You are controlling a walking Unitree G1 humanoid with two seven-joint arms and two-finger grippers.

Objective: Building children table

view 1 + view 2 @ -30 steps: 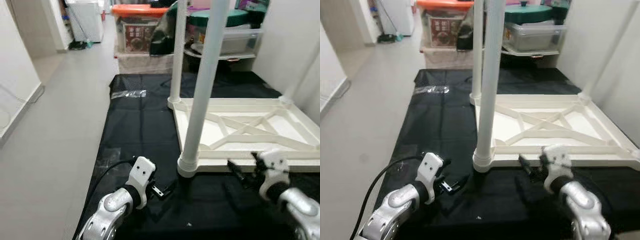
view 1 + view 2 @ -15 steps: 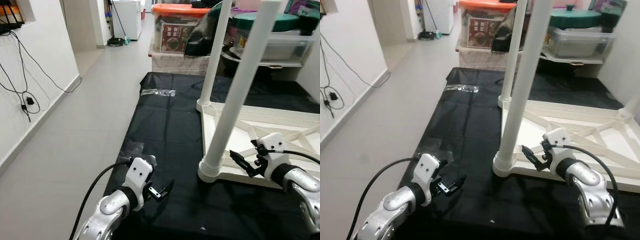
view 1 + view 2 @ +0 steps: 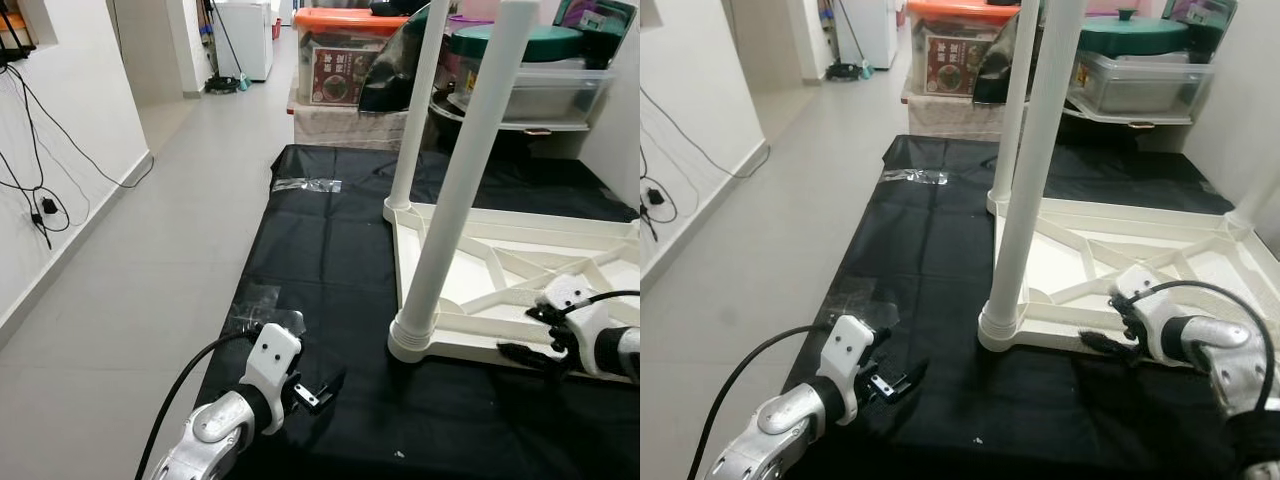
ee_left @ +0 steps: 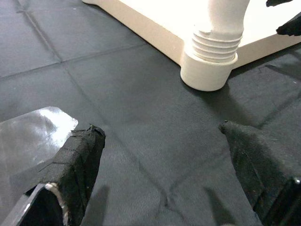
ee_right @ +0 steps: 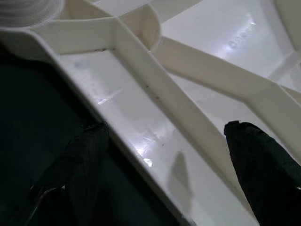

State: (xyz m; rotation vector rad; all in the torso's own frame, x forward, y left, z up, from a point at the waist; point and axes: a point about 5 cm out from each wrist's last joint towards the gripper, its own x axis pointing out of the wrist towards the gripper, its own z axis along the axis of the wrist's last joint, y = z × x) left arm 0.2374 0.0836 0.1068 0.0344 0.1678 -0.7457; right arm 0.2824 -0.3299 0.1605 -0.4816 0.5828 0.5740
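table legs [image 3: 455, 190] cut off at top, tabletop [image 3: 520, 270] cropped at right edge

Right gripper [image 3: 1110, 322] now lower and farther right along the tabletop [image 3: 1200, 262] rim, fingers straddling its edge.

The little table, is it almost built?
Partly. The white tabletop lies upside down on the black mat with the near leg and far leg standing in their corners. The right gripper, open, straddles the tabletop's near edge. The left gripper, open, is down at the mat. The table isn't turned upright yet.
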